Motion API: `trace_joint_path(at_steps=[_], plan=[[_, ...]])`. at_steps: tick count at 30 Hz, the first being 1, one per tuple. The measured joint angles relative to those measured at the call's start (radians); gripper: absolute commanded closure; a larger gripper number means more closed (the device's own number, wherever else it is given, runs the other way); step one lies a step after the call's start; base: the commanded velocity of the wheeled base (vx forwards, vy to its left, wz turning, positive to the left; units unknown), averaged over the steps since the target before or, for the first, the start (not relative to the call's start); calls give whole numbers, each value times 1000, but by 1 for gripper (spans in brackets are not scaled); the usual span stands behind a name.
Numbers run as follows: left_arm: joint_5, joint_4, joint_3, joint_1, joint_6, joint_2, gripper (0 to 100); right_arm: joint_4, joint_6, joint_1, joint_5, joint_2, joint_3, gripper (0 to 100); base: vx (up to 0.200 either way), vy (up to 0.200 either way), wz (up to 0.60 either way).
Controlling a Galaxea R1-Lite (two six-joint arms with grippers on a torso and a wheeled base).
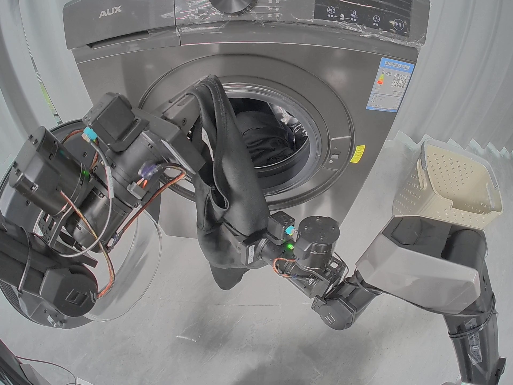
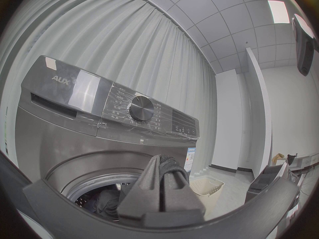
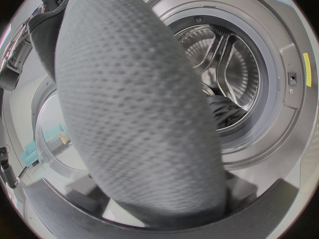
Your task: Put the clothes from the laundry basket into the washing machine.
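Head view | your left gripper [image 1: 193, 96] pinches garment [image 1: 230, 188] at washing machine [image 1: 342, 81] opening rim, poised for loading | right gripper [image 1: 250, 246] cloth-draped; you cannot tell

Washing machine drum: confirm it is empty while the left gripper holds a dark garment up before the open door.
Wrong on one point: the drum is not empty. The right wrist view shows dark clothing lying in it. The rest stands: the left gripper holds the dark garment up before the open door.

Black arms [image 1: 64, 188], orange braided cables [image 1: 109, 268], grey shell [image 1: 422, 268].
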Motion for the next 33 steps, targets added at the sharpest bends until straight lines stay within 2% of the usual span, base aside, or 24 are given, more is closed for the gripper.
trace_joint_path(at_steps=[5, 10, 20, 24, 28, 33], plan=[[1, 0, 0, 0, -3, -2, 100, -6, 2, -9, 0, 9, -20, 100, 0, 0, 0], [4, 2, 0, 7, -3, -1, 100, -26, 6, -25, -2, -14, 24, 100, 0, 0, 0], [-2, 19, 31, 73, -3, 15, 100, -35, 12, -85, -3, -220, 253, 100, 0, 0, 0], [-10, 15, 89, 87, 3, 45, 100, -37, 24, -101, -4, -314, 310, 100, 0, 0, 0], [-45, 10, 154, 90, 9, 85, 100, -38, 31, -104, -17, -365, 315, 100, 0, 0, 0], [-64, 7, 212, 90, 24, 134, 100, -51, 33, -88, -30, -398, 269, 100, 0, 0, 0]])
